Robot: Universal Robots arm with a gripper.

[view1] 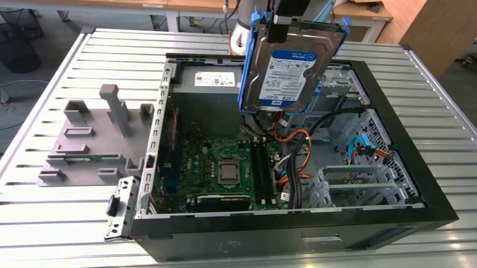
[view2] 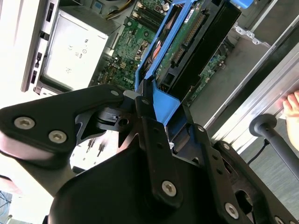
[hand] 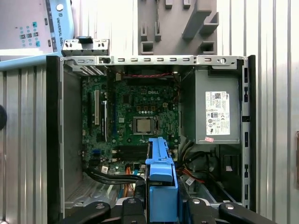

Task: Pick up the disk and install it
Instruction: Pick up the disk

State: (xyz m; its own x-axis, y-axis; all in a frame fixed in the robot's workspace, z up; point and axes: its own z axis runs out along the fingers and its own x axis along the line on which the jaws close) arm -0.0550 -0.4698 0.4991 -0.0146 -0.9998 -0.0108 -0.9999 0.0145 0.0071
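The disk (view1: pixel 286 72) is a silver hard drive with a white-and-blue label and blue side rails. It hangs upright, slightly tilted, above the back right part of the open computer case (view1: pixel 298 223). My gripper (view1: pixel 286 28) is shut on its top edge, holding it clear of the case. In the second wrist view the black fingers (view2: pixel 149 126) clamp the blue rail of the disk (view2: pixel 196 32). In the first wrist view the blue rail (hand: pixel 161 182) stands up between the gripper's (hand: pixel 161 207) fingers, over the case's cables.
The case lies open on a slatted metal table, showing the motherboard (view1: pixel 223 167), a grey power-supply box (view1: pixel 205 92), loose cables and a metal drive cage (view1: pixel 358 178). A grey plastic fixture (view1: pixel 89 139) sits at the exterior view's left. A person's hand (view2: pixel 293 105) is near the table edge.
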